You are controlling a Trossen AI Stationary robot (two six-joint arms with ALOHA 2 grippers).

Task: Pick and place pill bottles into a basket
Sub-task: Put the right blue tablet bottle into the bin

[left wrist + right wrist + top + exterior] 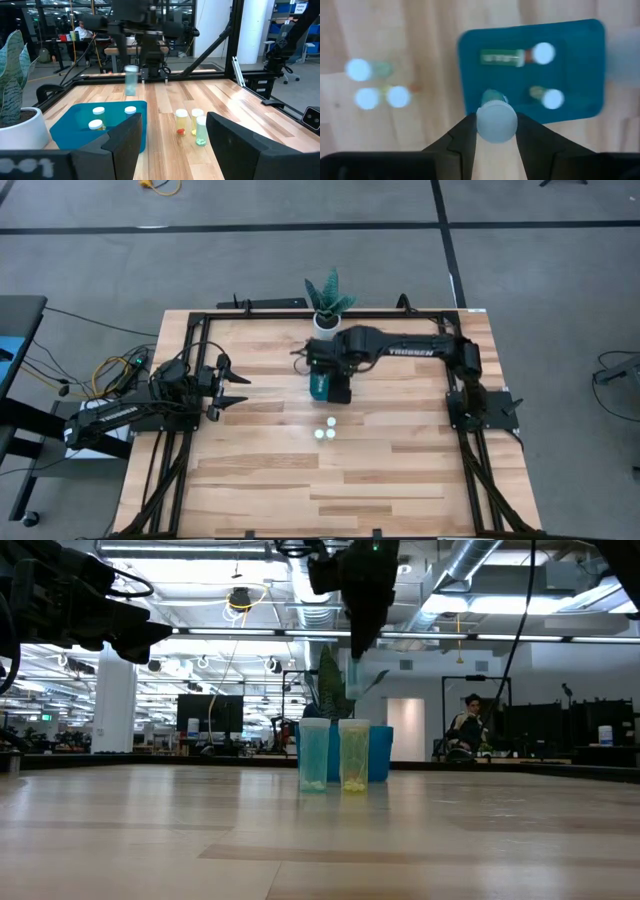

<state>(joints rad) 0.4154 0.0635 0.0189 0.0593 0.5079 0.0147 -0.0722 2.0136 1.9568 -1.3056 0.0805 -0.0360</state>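
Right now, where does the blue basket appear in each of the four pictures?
High view: the blue basket shows near the table's middle, mostly hidden under the right arm.
Low view: it stands at centre, behind two standing pill bottles.
Left wrist view: lower left, with bottles inside.
Right wrist view: upper right, below the held bottle.
Shared landmark: the group of three bottles on the wood beside the basket.
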